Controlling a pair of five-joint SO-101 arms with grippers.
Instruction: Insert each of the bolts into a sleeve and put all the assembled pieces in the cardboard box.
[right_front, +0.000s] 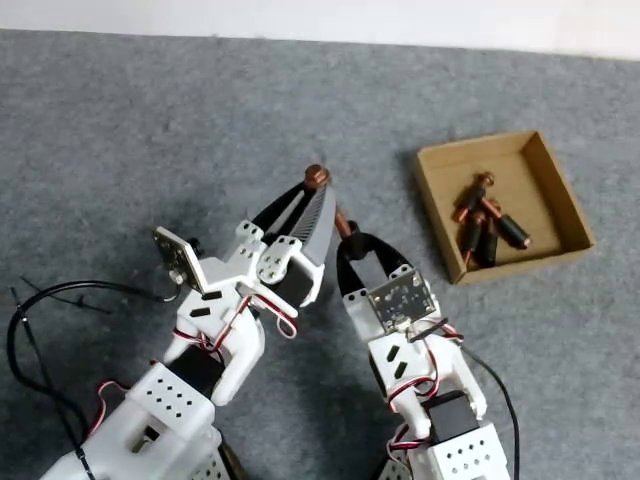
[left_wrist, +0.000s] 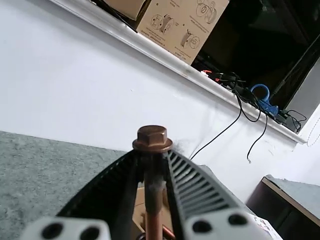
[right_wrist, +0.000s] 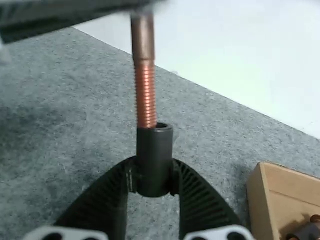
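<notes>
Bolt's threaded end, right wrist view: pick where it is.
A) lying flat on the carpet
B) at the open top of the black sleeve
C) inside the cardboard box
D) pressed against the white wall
B: the bolt, gripped by the left gripper, has its threaded tip at the open top of the sleeve, which is clamped in the right gripper.

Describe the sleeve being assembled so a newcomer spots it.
Beside the cardboard box on the table is the right hand. It clamps the sleeve: a dark tube, the only one outside the box, with a copper bolt at its mouth.
</notes>
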